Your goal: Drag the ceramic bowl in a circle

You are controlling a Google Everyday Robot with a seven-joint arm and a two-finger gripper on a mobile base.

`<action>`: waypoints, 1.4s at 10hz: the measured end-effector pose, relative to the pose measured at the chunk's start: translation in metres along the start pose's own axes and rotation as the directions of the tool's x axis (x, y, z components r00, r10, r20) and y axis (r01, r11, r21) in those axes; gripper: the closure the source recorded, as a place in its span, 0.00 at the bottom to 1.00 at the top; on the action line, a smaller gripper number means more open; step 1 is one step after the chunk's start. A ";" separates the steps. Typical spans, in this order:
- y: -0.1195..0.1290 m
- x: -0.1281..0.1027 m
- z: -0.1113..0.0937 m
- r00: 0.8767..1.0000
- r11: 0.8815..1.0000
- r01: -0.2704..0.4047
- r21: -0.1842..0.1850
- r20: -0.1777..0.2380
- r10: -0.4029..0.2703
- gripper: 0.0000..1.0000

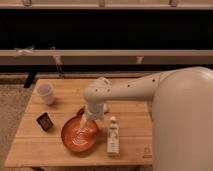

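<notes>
The ceramic bowl (79, 135) is wide, shallow and orange-red with pale swirls inside. It sits on the wooden table (60, 150) near the front, left of centre. My gripper (82, 118) hangs from the white arm and reaches down into the bowl at its far rim. The arm comes in from the right and covers part of the table behind the bowl.
A small white cup (46, 93) stands at the table's back left. A small dark packet (45, 121) lies left of the bowl. A white bottle (113, 135) stands right of the bowl, close to its rim. A dark shelf and rail run behind the table.
</notes>
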 end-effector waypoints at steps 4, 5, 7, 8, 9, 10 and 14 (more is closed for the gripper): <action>-0.023 -0.003 0.015 0.999 0.998 -0.035 0.045 -0.018 0.036 0.26; -0.030 -0.004 0.021 0.998 0.998 -0.049 0.050 -0.031 0.050 0.31; -0.033 -0.004 0.025 0.997 0.997 -0.056 0.047 -0.046 0.058 0.50; -0.034 -0.004 0.027 0.997 0.997 -0.060 0.047 -0.053 0.062 0.61; -0.035 -0.005 0.027 0.996 0.997 -0.066 0.049 -0.056 0.068 0.71; -0.050 -0.008 0.020 0.992 0.991 -0.109 0.074 -0.048 0.113 0.92; -0.079 -0.024 0.004 0.977 0.968 -0.206 0.142 -0.033 0.212 1.00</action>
